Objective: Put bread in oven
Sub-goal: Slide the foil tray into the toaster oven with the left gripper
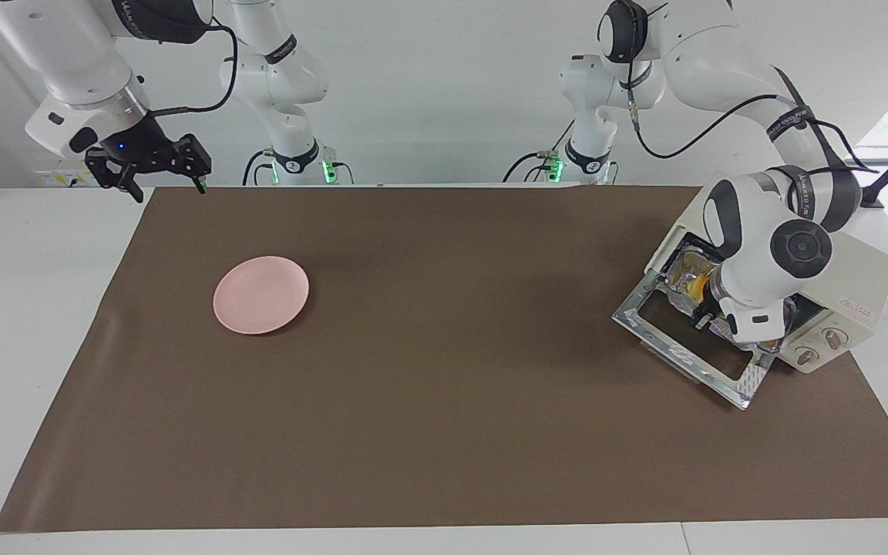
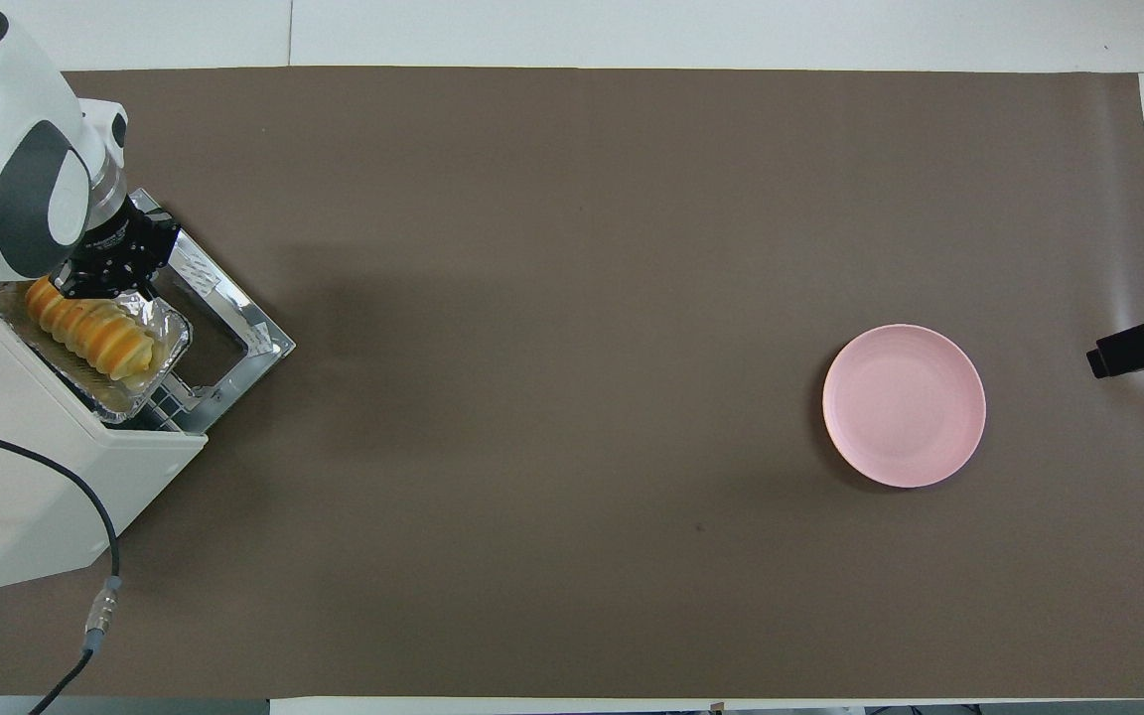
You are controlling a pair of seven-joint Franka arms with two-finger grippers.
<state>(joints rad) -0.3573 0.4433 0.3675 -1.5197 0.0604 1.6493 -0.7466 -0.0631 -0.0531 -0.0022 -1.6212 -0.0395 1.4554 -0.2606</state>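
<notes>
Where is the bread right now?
The bread lies in a foil tray at the open oven's mouth, at the left arm's end, the left gripper pinching the tray.

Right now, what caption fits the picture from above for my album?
Left claw shut on the foil tray, sliding the bread into the open oven; the pink plate sits empty.

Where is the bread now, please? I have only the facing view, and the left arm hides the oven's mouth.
Observer: Overhead, the bread lies whole in the foil tray, at the oven's mouth.
Operator: Is the tray fully inside?
Observer: Not yet; most of the tray shows in front of the oven's top edge, over the wire rack.
Operator: Where is it gripped?
Observer: The left gripper is shut on the tray's rim, on its side farther from the robots.
</notes>
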